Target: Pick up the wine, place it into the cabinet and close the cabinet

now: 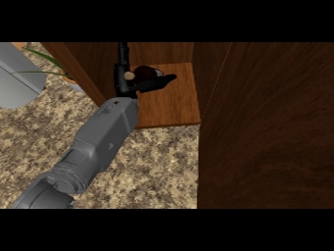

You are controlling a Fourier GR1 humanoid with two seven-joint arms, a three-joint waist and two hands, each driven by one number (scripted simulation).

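Observation:
The wine bottle (147,72) is dark and mostly hidden; only its rounded top shows, standing on the wooden cabinet shelf (175,100). My left hand (130,84) reaches into the cabinet from the lower left on a long grey forearm (101,142). Its fingers and thumb are curled round the bottle, with the thumb pointing right. The cabinet door (278,127) stands open as a wide dark wood panel on the right. My right hand does not show.
The speckled stone counter (148,166) lies below the shelf. A grey rounded body (7,73) fills the upper left corner, with green plant leaves (48,61) beside it. The cabinet's left wall (83,68) stands close to my hand.

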